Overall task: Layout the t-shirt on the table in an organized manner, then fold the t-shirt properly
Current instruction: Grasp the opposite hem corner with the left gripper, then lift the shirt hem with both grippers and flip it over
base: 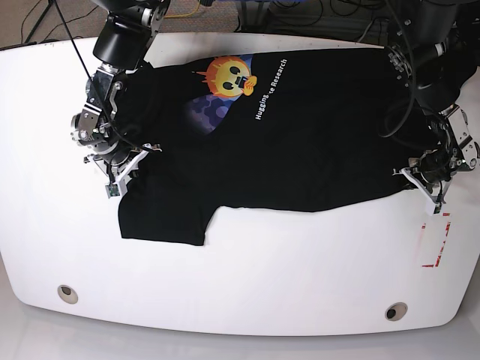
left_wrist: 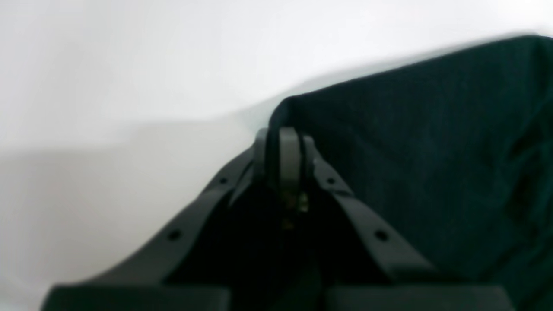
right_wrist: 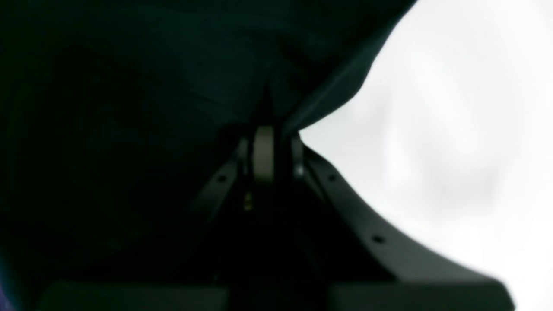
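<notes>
The black t-shirt (base: pixel 285 142) lies spread on the white table (base: pixel 262 270), its orange face graphic (base: pixel 229 73) toward the far edge and one sleeve (base: pixel 165 217) toward the near left. My left gripper (left_wrist: pixel 283 142) is shut on a corner of the cloth (left_wrist: pixel 432 151); in the base view it (base: pixel 411 176) sits at the shirt's right hem corner. Black fabric (right_wrist: pixel 129 108) is also pinched in my shut right gripper (right_wrist: pixel 270 138), which the base view shows (base: pixel 131 165) at the shirt's left side, just above the sleeve.
A red rectangular marking (base: pixel 435 244) lies on the table near the right edge, just below the left gripper. Two small round holes (base: pixel 67 292) (base: pixel 395 310) sit near the front edge. Cables hang beyond the far edge.
</notes>
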You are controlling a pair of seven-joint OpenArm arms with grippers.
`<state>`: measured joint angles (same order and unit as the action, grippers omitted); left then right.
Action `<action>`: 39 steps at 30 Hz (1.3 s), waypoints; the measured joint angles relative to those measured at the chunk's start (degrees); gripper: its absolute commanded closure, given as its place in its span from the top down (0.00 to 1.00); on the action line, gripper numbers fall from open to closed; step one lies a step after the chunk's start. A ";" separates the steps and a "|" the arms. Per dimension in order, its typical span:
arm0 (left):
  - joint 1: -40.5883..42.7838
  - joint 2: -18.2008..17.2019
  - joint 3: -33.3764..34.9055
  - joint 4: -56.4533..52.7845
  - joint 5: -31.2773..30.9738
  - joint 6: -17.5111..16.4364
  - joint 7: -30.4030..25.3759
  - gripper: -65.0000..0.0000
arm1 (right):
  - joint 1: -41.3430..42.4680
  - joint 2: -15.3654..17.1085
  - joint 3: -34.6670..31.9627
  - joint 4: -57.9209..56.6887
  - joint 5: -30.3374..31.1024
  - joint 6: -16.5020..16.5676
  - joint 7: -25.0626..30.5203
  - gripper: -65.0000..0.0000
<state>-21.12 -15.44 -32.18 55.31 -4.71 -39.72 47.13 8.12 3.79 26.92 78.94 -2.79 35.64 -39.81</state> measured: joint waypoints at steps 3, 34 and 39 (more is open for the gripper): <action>0.63 0.52 -0.20 4.90 0.31 -0.20 2.49 0.00 | -0.55 0.02 0.00 3.82 0.28 0.44 -0.15 0.02; -11.17 1.55 -2.45 47.71 -13.77 -0.35 31.63 0.00 | 11.80 5.49 -2.32 20.15 1.55 0.92 -11.65 0.02; -20.37 1.62 -2.38 48.68 -13.97 -0.24 33.97 0.00 | 20.48 9.81 -7.52 20.33 1.66 0.76 -11.96 0.03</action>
<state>-41.50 -13.82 -34.57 103.98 -18.68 -39.97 81.10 28.60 13.61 19.40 99.26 -1.13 36.40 -51.77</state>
